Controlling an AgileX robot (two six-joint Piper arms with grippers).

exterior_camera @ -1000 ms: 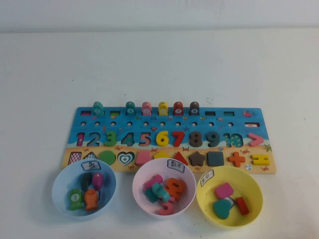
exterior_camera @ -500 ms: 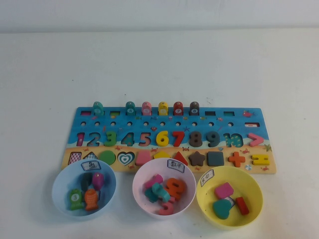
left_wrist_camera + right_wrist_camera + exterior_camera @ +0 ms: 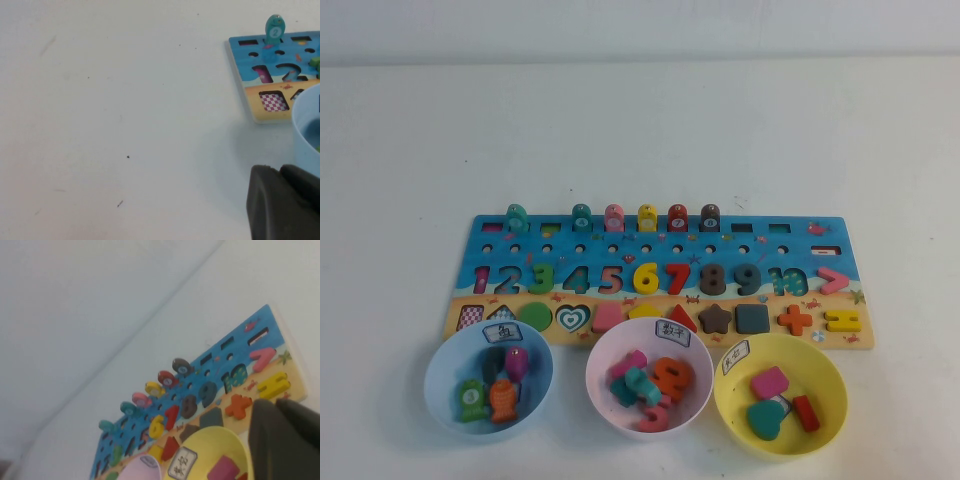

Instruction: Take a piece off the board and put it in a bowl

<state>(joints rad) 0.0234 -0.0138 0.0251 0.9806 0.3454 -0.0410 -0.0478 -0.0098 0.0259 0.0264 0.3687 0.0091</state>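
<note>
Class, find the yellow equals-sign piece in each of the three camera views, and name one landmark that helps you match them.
High view: the yellow equals-sign piece sits at the board's right end, beside the orange plus sign.
Left wrist view: not in it; only the board's other end shows.
Right wrist view: the piece lies by the plus sign, just past the right gripper.
Shared landmark: the board.

The board (image 3: 660, 275) carries a row of coloured numbers 1 thru 10, w/ a pink ">" sign (image 3: 833, 281) at the row's right end, plus an orange "+" (image 3: 795, 319) and the yellow "=" piece (image 3: 842, 320) in the sandy band. Teal fish peg (image 3: 273, 30) shows a "2". Paper labels on the yellow bowl (image 3: 735, 356), pink bowl (image 3: 672, 332) and light blue bowl (image 3: 502, 332) have handwritten characters, too small to read.
</note>
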